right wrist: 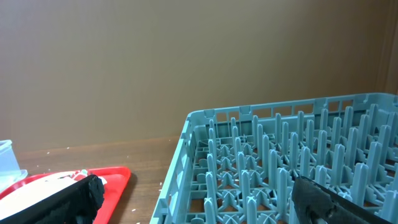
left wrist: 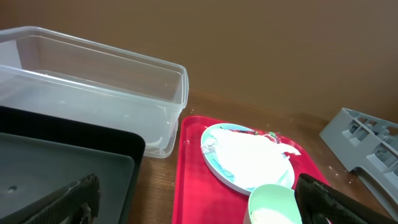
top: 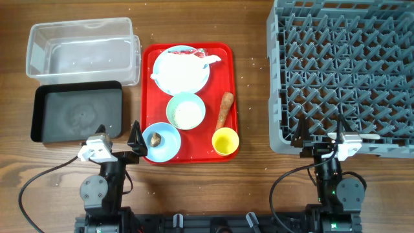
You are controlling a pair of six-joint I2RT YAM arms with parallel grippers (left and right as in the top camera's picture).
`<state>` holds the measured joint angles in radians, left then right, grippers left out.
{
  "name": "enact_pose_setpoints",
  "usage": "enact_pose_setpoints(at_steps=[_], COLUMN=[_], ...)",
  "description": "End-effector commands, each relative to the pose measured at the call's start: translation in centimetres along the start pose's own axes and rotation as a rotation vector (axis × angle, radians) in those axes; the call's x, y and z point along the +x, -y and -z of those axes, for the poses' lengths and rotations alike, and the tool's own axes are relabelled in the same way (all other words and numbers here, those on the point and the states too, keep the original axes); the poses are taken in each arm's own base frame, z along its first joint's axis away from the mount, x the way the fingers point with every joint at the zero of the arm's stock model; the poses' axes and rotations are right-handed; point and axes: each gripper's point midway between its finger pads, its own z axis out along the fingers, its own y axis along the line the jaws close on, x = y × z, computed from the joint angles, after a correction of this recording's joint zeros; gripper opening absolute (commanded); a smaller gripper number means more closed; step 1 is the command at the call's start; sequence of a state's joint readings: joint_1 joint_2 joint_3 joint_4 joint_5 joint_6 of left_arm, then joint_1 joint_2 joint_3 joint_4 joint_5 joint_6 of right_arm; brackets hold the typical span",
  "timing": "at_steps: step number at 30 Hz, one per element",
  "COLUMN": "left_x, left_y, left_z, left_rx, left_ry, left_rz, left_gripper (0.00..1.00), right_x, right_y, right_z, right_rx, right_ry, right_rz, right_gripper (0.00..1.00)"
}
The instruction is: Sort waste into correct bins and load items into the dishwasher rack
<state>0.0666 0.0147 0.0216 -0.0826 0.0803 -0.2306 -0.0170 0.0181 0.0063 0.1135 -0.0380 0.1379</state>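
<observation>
A pale blue plate (top: 162, 77) carries crumpled white tissue (top: 184, 68) and a small red wrapper (top: 202, 55). Nearer me stand a mint bowl (top: 185, 110) with white rice and a blue bowl (top: 167, 144) with a brown lump (top: 156, 138). An orange carrot piece (top: 224, 109) lies beside a yellow cup (top: 225, 142). The clear tub (top: 81, 48) and black tray (top: 77, 113) sit left, the grey rack (top: 343, 71) right. My left gripper (top: 118, 134) hangs open between black tray and blue bowl. My right gripper (top: 320, 134) is open at the rack's near edge. Both hold nothing.
All dishes and scraps rest on a flat red serving tray (top: 226, 71) at mid-table. In the left wrist view the clear tub (left wrist: 93, 81), tissue (left wrist: 255, 152) and rice bowl (left wrist: 270, 202) lie ahead. The right wrist view faces the rack's pegs (right wrist: 280, 155).
</observation>
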Motion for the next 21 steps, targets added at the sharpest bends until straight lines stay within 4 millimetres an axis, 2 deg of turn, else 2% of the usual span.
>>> enact_pose_setpoints(at_steps=[1,6,13,21], left_x=[-0.9,-2.6,-2.8,-4.7], left_y=[0.5,1.0,1.1,1.7], left_z=[0.2,0.6,0.7,0.8], left_rx=[0.018,0.028,0.026,0.018], left_ry=[0.023,0.057,0.049,0.024], left_rz=[0.010,0.007,0.008,0.006], left_gripper=[1.00,1.00,1.00,1.00], right_x=[-0.6,-2.1,-4.1,-4.5], right_y=[-0.3,-0.6,-2.1,-2.2], right_z=[0.1,0.2,0.5,0.6], right_rx=[-0.017,-0.026,-0.098,-0.104], right_ry=[0.025,0.064,0.140,0.150], right_rz=[0.057,0.120,0.127,0.126], right_gripper=[1.00,1.00,1.00,1.00])
